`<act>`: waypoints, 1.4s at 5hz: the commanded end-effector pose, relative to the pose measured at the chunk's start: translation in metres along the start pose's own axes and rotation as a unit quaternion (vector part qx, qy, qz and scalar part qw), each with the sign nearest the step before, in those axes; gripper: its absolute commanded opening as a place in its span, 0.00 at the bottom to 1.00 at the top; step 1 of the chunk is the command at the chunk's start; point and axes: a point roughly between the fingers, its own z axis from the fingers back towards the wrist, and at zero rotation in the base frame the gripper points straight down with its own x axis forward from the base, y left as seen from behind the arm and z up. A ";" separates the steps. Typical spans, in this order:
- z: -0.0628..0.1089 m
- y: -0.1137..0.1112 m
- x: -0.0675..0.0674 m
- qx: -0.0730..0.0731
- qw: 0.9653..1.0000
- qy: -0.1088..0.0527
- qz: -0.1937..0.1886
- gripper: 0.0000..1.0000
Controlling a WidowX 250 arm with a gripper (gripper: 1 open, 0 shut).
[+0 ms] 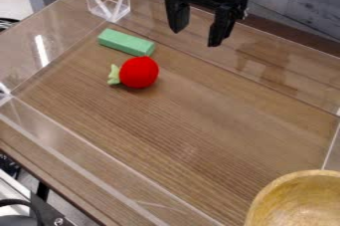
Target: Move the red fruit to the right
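Gripper point(204, 31), black and two-fingered, is held spread open and empty above the wooden counter point(213, 120).
Left and nearer, the small round matte red fruit point(138, 72), pale-green leaved, is seen lying beside a flat green rectangular block point(125, 42).

I am working in what looks like a robot lab or test bench rather than a home. My workspace is a wood-grain laminate tabletop point(200, 120) fenced in by low clear acrylic walls point(54, 140), the kind built to keep props from rolling off. What lies on it are toys: a small matte red toy fruit point(138, 72) and a flat green rectangular block point(126, 43). A folded clear plastic stand point(109, 6) sits at the back, and a rounded pale wooden bowl point(303, 205) rests at the near corner.
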 end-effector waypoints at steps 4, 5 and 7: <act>-0.019 0.076 -0.032 0.014 1.000 -0.020 0.005 1.00; -0.034 0.087 -0.036 0.020 0.999 -0.031 0.036 1.00; -0.057 0.087 -0.029 0.032 0.996 -0.044 0.065 1.00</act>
